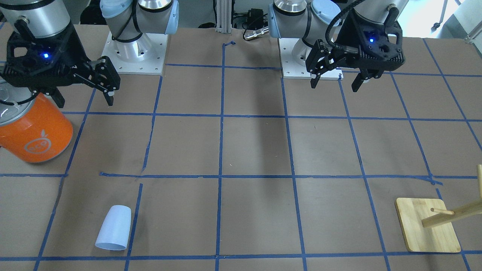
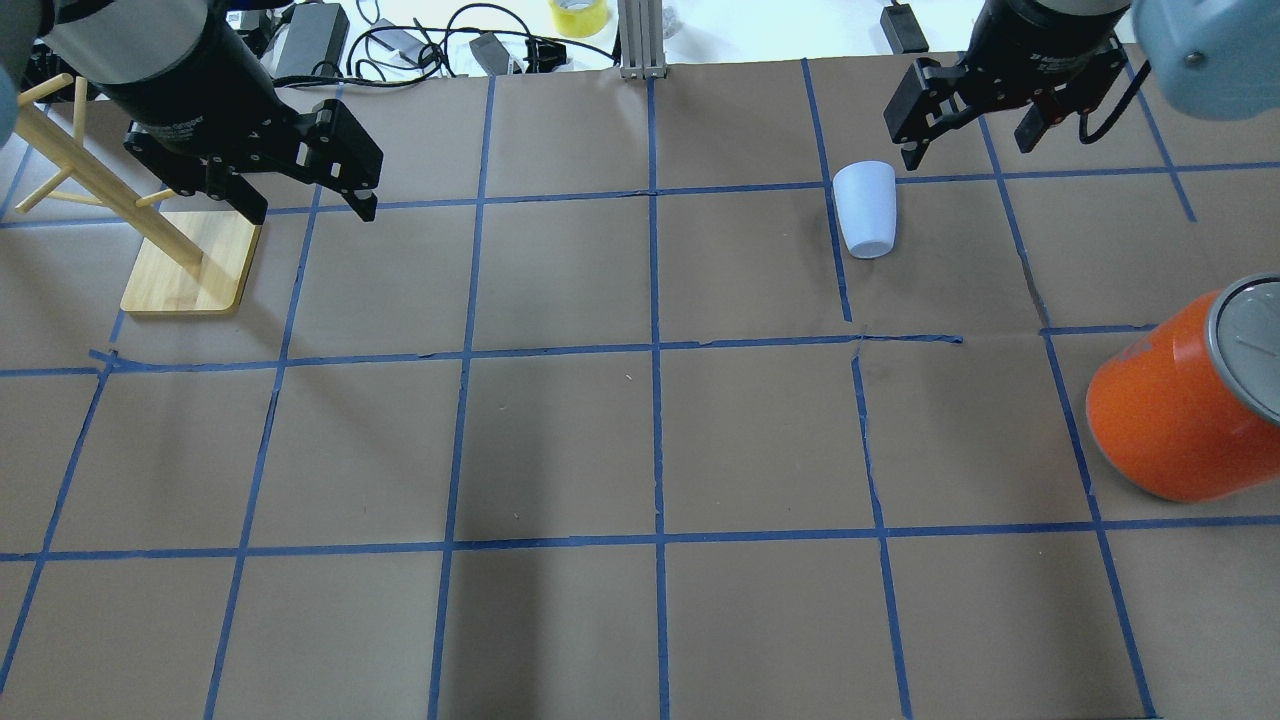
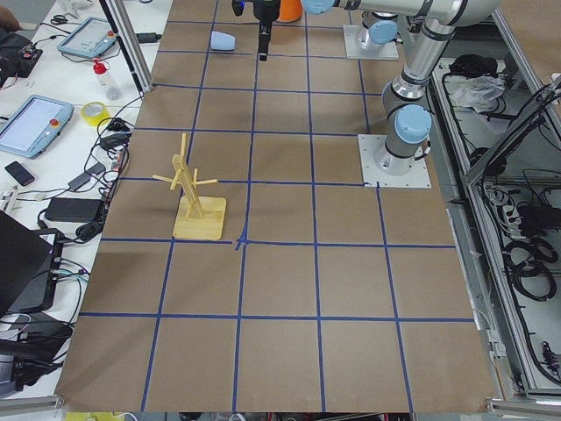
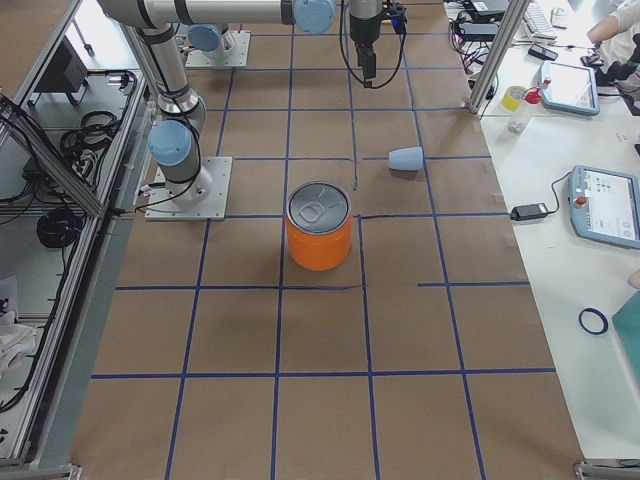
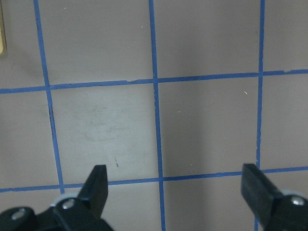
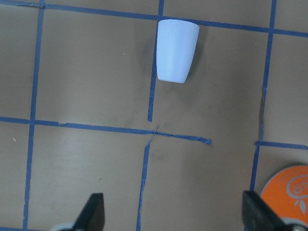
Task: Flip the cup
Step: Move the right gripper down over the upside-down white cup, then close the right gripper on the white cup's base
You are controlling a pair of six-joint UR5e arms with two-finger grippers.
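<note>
Cup (image 2: 865, 210) lies on its side on the table's (image 2: 560, 440) right half, rim facing away from robot, well apart from the orange can (image 2: 1170, 410). R gripper (image 6: 172, 204) hangs high, short of it, fingers spread & empty; L gripper (image 5: 175, 175) also spread, idle. Next, I'd guess: bring R gripper over the cup, lower, straddle mid-body across its width, squeeze lightly, since the smooth taper may slip.
</note>
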